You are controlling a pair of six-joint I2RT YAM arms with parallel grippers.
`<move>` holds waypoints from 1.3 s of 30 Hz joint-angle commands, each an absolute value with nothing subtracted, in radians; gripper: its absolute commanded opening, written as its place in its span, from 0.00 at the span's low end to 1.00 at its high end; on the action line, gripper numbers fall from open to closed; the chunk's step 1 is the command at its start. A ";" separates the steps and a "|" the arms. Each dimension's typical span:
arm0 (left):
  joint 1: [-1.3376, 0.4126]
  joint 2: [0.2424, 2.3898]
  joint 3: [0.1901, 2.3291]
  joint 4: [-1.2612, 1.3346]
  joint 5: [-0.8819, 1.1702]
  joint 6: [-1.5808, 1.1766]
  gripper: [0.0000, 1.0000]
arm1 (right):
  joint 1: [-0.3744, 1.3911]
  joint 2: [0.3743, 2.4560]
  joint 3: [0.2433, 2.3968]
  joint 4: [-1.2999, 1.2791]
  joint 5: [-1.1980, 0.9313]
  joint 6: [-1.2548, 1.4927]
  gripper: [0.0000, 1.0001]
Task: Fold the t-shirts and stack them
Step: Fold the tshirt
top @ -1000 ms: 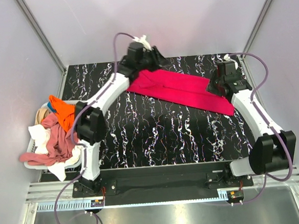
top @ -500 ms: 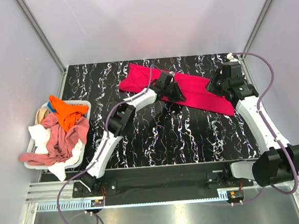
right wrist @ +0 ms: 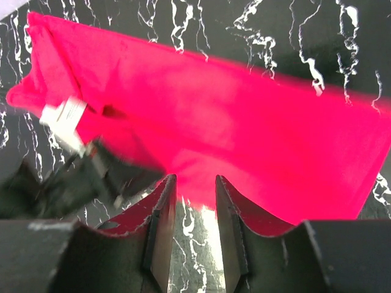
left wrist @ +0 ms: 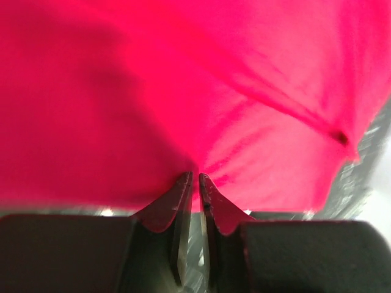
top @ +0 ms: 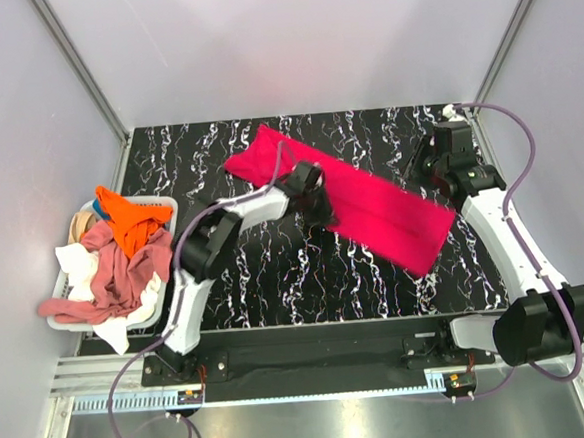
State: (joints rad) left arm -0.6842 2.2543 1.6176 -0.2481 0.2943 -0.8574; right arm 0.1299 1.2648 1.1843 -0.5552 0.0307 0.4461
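The left gripper [left wrist: 195,178] had moved to the middle of the red t-shirt [top: 371,205] and pinched its edge tight. The right gripper [right wrist: 194,183] hung open, holding nothing. The shirt lay right of the basket [top: 163,201], likely ready for folding.
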 commanded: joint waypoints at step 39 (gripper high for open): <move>-0.425 2.712 2.439 -0.592 0.234 -0.684 0.26 | 0.129 1.272 1.020 -0.388 -0.184 0.502 0.40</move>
State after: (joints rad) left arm -0.4076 2.6423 2.4081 -0.6548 0.1070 -0.6605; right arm 0.1287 1.2747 1.0142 -0.4305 -0.2207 0.5343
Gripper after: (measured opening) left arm 0.254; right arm 0.395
